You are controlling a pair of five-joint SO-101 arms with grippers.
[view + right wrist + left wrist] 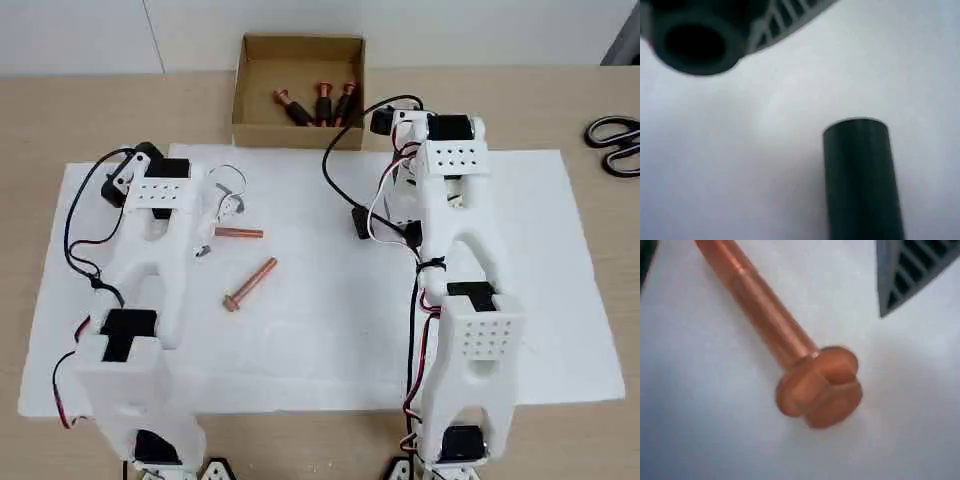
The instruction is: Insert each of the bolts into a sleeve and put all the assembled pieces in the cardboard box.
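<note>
Already three assembled pieces (pixel 320 103) lie in the cardboard box (pixel 241 95) at the far side of the table (pixel 60 110), so the task looks well along. Two bare bolts lie on the white mat (pixel 330 340). One bolt (pixel 240 233) is just beside the left gripper (pixel 222 207). The other bolt (pixel 250 284) lies aslant nearer the mat's front edge, apart from both grippers.

The left wrist view looks closely down on a copper bolt flat on the mat, with its flanged hex head toward the camera and its shaft running off between the jaws. Those jaws stand well apart, one on each side of the shaft, and neither is seen touching it, so the left gripper is wide open and holds nothing. The step in hand looks to be picking up this bolt.

The right gripper (pixel 385 205) hangs low over the middle of the mat, near a black sleeve (pixel 860 175) resting on it. A second dark tube end (pixel 695 45) sits close against the gripper's ribbed body. Whether the right gripper has hold of that tube, or of anything, cannot be told.

The next move probably calls for the left gripper to close on the shaft, clear of the head and leaving the plain end free. It would then lift the bolt and level it toward a sleeve bore. The bore looks a snug fit, so the two axes would have to line up closely, and a round shaft may roll aside as the jaws close.
</note>
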